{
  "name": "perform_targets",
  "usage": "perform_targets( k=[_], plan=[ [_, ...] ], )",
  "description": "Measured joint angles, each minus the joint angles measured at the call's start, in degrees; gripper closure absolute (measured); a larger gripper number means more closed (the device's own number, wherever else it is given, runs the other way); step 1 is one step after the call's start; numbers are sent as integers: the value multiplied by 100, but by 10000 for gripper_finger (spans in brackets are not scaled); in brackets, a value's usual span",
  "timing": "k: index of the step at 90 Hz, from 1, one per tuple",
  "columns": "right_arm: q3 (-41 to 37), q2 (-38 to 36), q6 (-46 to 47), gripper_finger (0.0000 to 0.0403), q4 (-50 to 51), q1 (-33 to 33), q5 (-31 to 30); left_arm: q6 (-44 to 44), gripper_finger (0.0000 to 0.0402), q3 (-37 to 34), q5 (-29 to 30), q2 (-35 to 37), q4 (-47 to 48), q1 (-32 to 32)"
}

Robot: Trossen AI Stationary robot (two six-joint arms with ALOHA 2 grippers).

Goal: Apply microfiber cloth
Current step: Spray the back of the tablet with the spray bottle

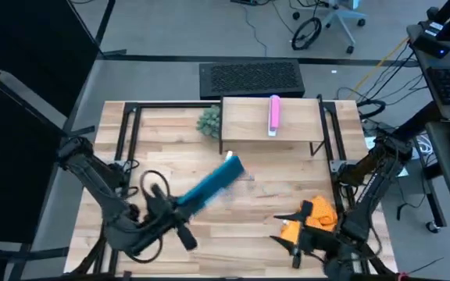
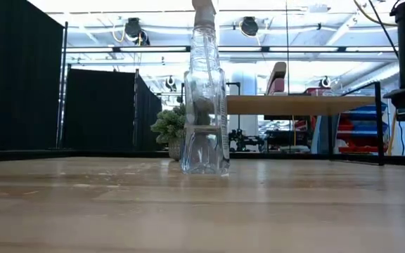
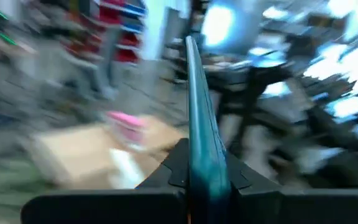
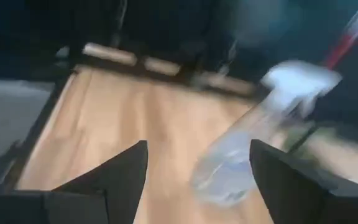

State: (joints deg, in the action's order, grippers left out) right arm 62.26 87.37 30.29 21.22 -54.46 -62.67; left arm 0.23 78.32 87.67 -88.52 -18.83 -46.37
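Observation:
The orange microfiber cloth (image 1: pixel 316 216) lies bunched on the table at the near right, beside my right arm. My right gripper (image 1: pixel 286 238) stands open just left of the cloth, with nothing between its fingers (image 4: pixel 126 171); it faces a clear spray bottle (image 2: pixel 204 105) standing upright mid-table. My left gripper (image 1: pixel 180 212), at the near left, is shut on a flat teal tablet (image 1: pixel 213 186) that reaches out toward the bottle. My left gripper pinches the tablet's near end (image 3: pixel 199 171) between its two fingers. The wrist view shows the tablet edge-on, running straight out from the fingers along their line. Its free end (image 1: pixel 235 166) points to the far right, close to the bottle.
A raised wooden shelf (image 1: pixel 248 125) at the far side carries a pink bar (image 1: pixel 274 115). A small green plant (image 1: pixel 208 121) stands to the left of it. Black frame rails (image 1: pixel 123 136) run along both table sides. Bare wood lies between the arms.

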Motion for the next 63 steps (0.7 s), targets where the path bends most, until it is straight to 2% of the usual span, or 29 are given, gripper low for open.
perform_targets(
  k=[7,13,22,33,41,49,63],
  plan=[
    [-205,0,442,147,170,352,444,-48,394,0,280,233,936,20],
    [-435,0,563,147,119,679,740,-741,394,0,235,452,2036,118],
    [-833,0,563,147,-280,1186,1202,-2610,394,0,42,731,4233,403],
    [-1346,2,352,147,-1047,1742,1713,-5200,394,0,-861,825,7021,919],
    [-1645,2,94,147,-1704,2054,1954,-6575,394,0,-1398,795,8590,1227],
    [-1867,4,-261,147,-2410,2345,2260,-6929,394,-88,-1741,706,8973,1504],
    [-2059,4,-815,147,-3183,2801,2570,-6456,394,-714,-2265,550,8153,1798]
  ],
)
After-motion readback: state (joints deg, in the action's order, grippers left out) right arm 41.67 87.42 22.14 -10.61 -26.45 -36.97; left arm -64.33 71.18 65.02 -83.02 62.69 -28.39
